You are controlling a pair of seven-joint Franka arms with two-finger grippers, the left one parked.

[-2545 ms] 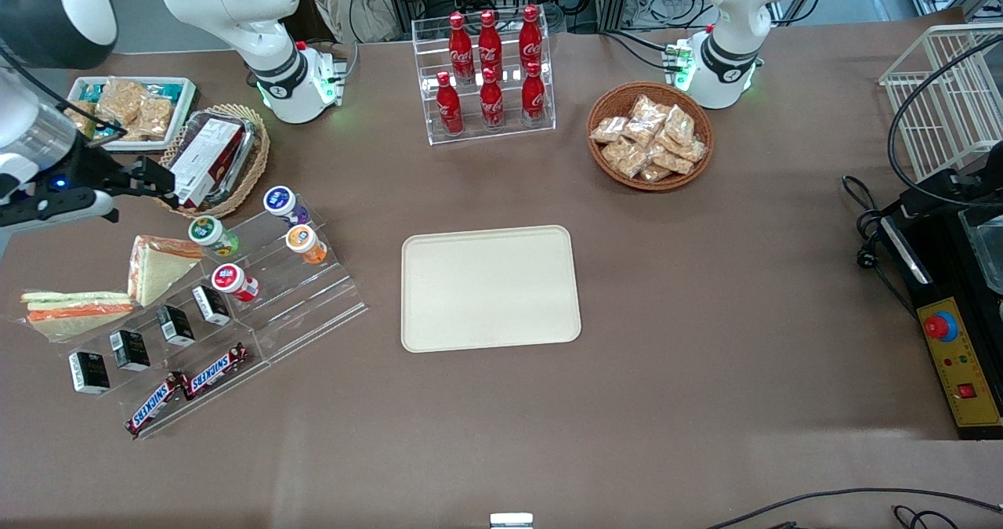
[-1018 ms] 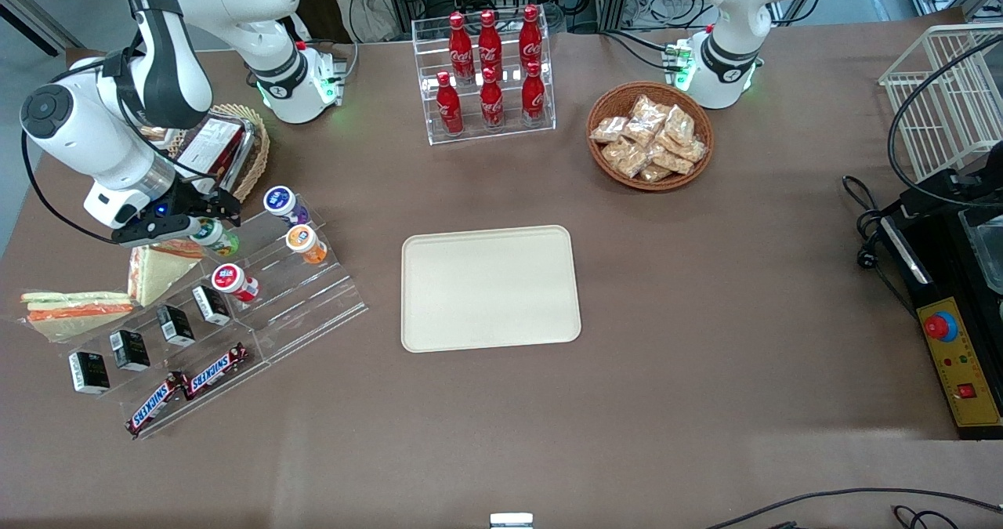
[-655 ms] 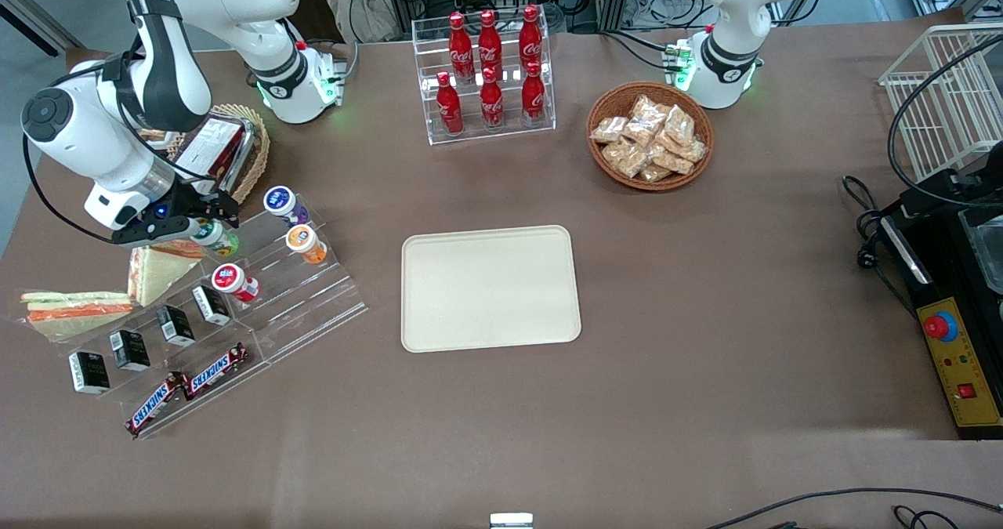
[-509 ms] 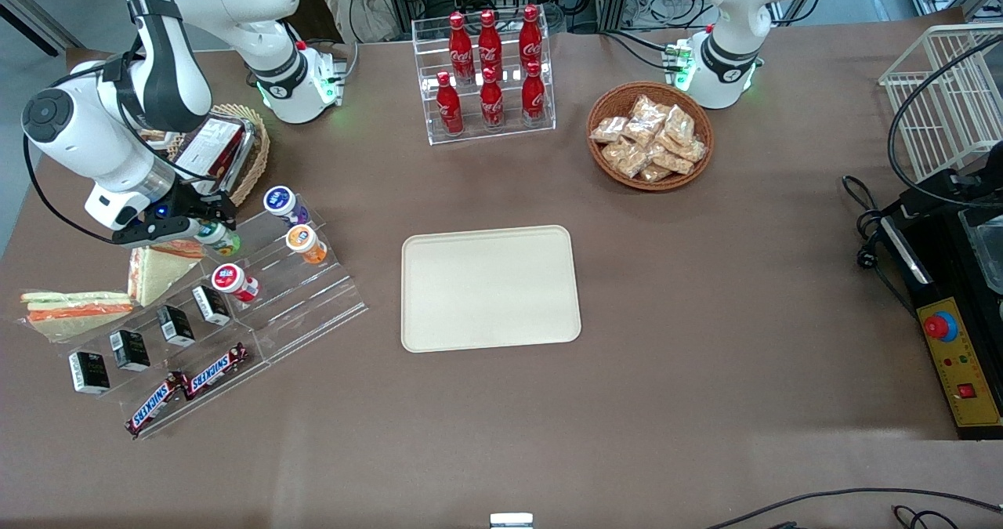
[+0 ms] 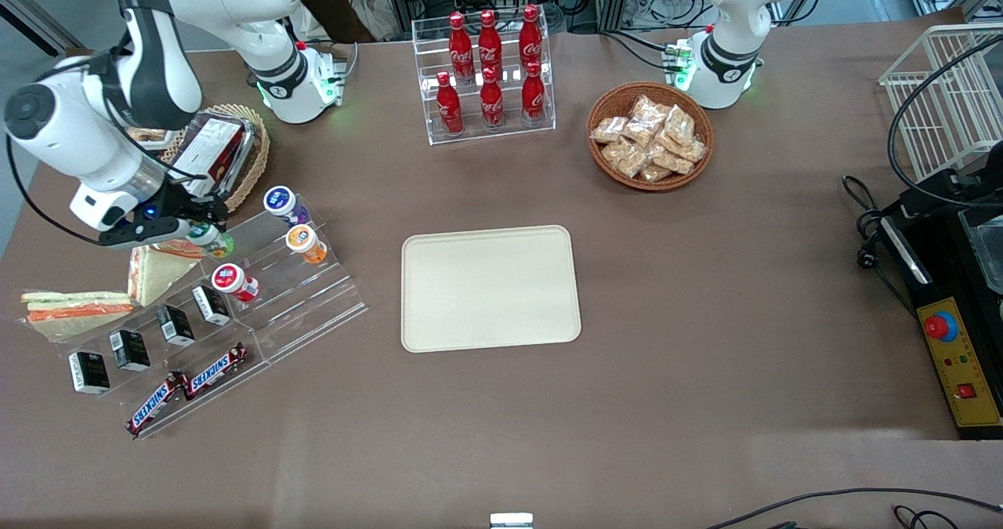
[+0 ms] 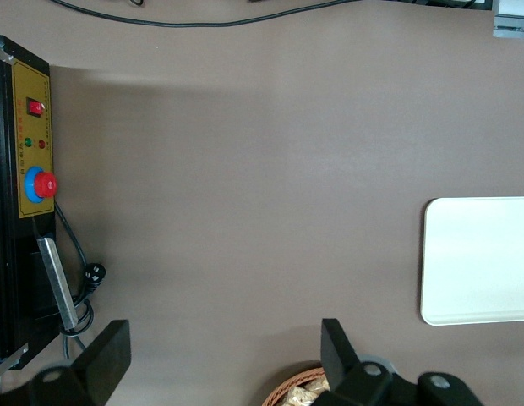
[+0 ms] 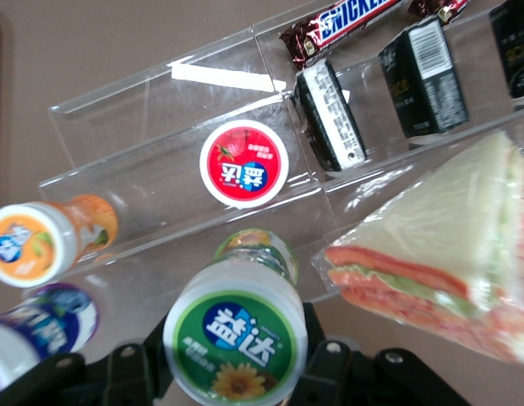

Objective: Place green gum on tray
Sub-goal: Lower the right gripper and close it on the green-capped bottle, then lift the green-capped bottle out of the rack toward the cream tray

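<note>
Now we see the pincer clamped on the green gum at the acrylic rack; carrying to the bare tray remains.

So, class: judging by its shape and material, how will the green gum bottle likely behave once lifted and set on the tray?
The green gum bottle, held at the robot's hand, looks like rigid plastic, so it probably won't deform. It is cylindrical and would likely roll if laid sideways on the flat tray. Being small, it probably weighs little, though its smooth wall might slip.
</note>
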